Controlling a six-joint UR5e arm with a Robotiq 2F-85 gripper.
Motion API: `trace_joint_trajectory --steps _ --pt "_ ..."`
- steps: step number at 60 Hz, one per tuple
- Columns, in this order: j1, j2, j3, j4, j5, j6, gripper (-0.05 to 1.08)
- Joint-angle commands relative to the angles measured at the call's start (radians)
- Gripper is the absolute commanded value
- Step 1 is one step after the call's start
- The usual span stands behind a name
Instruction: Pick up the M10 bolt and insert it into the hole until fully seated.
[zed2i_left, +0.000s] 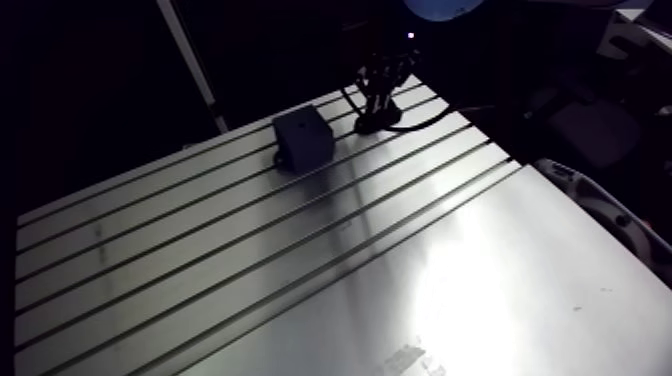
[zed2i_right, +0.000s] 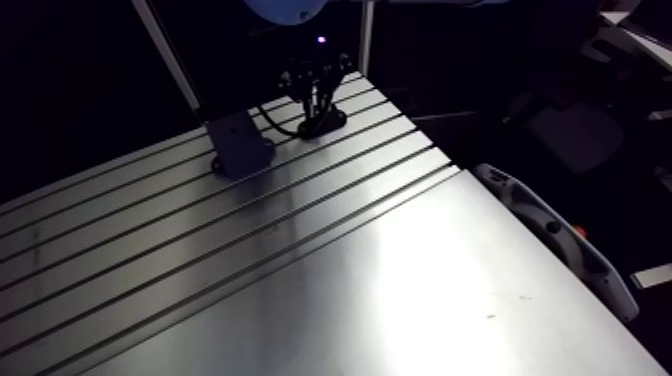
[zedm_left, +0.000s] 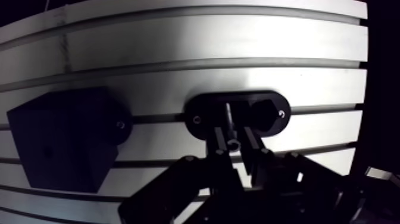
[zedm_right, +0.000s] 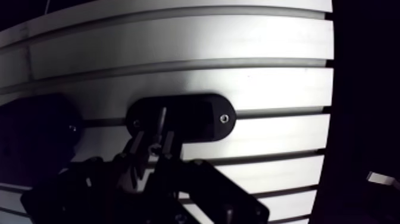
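Arm view: the gripper (zed2i_left: 377, 98) is standing low over a black oval holder (zed2i_left: 378, 124) near the worktop's (zed2i_left: 300, 270) far edge, beside a dark block (zed2i_left: 303, 138).

Wrist view: the fingers (zedm_left: 218, 142) are pinching the thin bolt (zedm_left: 228, 113) at the holder. Judged step: pick-up is proceeding. The next move is calling for a straight lift, then a carry to the block. The block's hole is showing as a small dark spot, and shadow is obscuring the bolt's head.

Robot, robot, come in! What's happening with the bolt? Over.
Tool at the black holder, bolt right at it, grip unclear. Dark block beside the holder, apart. Nothing in the way.
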Motion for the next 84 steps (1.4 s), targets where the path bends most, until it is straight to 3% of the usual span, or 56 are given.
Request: trace_joint_trajectory --steps 1,12,36,48,57,67,74,84 --pt "0.0 -0.001 -0.001 0.0 0.0 0.0 0.8" --pt "0.0 -0.004 -0.007 0.0 0.001 0.001 0.89" --pt "0.003 -0.018 -0.017 0.002 0.011 0.001 0.95" --pt "0.003 -0.046 -0.03 0.002 0.039 0.004 1.06" --pt "0.005 -0.082 -0.043 0.025 0.032 0.017 1.08" --pt "0.005 -0.115 -0.121 0.255 0.025 0.098 1.08" --pt "0.019 -0.126 -0.173 0.341 0.021 0.129 1.08" --pt "0.071 -0.123 -0.29 0.548 -0.024 0.171 1.08"
